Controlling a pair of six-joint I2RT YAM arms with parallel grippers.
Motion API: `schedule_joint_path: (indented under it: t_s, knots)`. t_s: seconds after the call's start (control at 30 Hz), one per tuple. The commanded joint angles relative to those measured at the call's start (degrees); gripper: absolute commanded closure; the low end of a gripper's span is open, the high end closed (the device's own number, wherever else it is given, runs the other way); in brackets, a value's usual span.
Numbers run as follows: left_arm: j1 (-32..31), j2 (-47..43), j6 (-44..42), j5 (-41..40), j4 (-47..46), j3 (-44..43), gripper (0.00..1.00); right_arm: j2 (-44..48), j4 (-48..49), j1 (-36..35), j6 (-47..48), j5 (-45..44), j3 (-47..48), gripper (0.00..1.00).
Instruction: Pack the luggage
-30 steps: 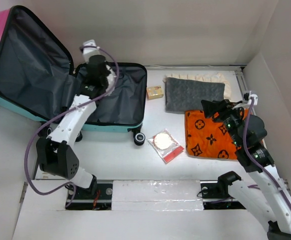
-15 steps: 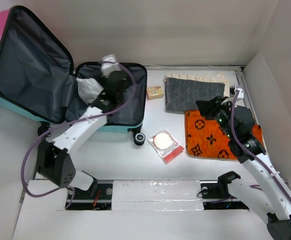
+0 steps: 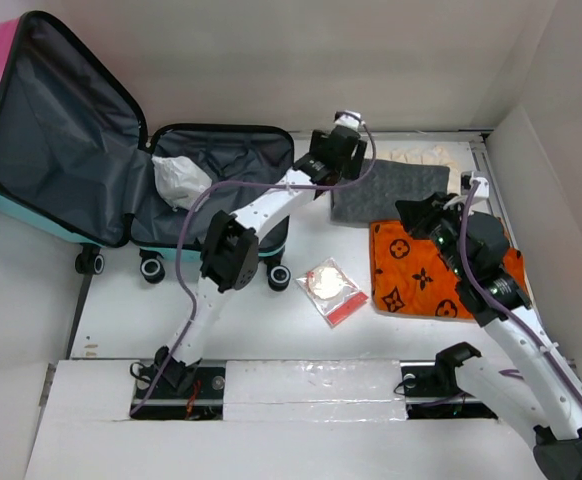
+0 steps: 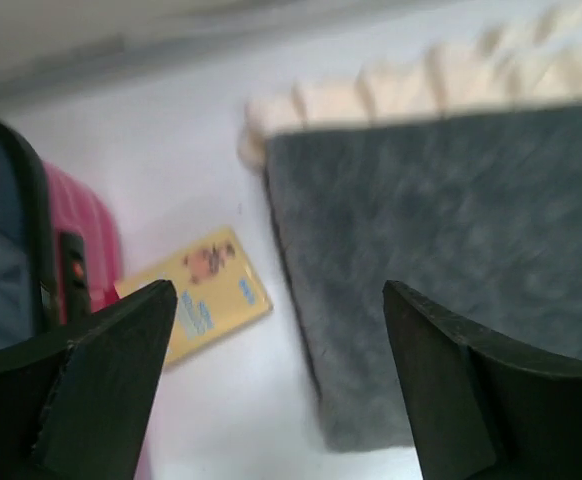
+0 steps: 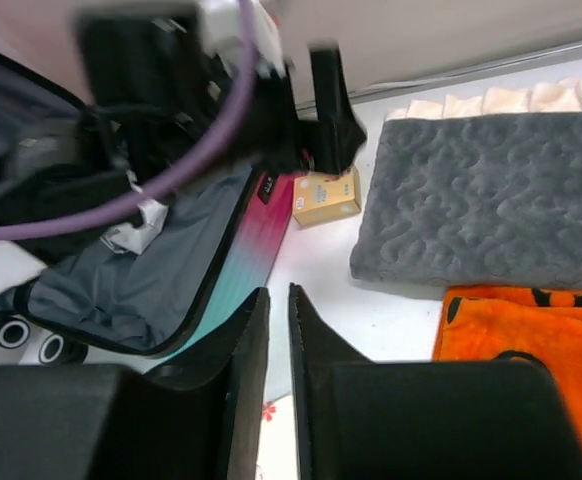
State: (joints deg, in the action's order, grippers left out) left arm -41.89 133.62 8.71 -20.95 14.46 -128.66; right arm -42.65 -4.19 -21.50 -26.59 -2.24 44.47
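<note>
The luggage lies open at the left, pink-to-teal shell, grey lining, its lid standing up. A white crumpled bundle lies inside its base. My left gripper reaches right past the luggage's edge. In the left wrist view it is open and empty above a small yellow box and the corner of a grey towel. My right gripper hovers over the near edge of the grey towel. In the right wrist view it is shut with nothing in it.
An orange patterned cloth lies right of centre under the right arm. A round item in a clear bag with red trim lies to the right of the luggage wheels. A cream cloth sticks out behind the grey towel. A wall stands on the right.
My left gripper has swung right out of the luggage to the yellow box and grey towel, leaving the white bundle inside. The right gripper shifted slightly left, then held still.
</note>
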Motion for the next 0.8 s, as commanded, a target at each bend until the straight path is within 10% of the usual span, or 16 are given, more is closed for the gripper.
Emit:
schedule_joint_path:
  t_s: [0.0, 0.17, 0.47, 0.77]
  knots:
    - [0.3, -0.8, -2.2, 1.2, 9.9, -3.5, 0.21, 1.2, 3.4, 0.6, 0.0, -1.3, 0.0, 0.79]
    - [0.3, -21.1, 7.3, 4.5, -11.0, 31.8, 0.24, 1.7, 2.9, 0.6, 0.0, -0.7, 0.0, 0.64]
    - [-1.3, -55.8, 14.2, 5.6, -31.6, 57.5, 0.21, -8.9, 3.1, -1.7, -2.0, 13.7, -7.3, 0.45]
    - [-4.5, -73.7, 17.1, 7.6, -35.2, 80.0, 0.21, -33.0, 0.2, -7.0, 0.1, 9.0, -2.7, 0.25]
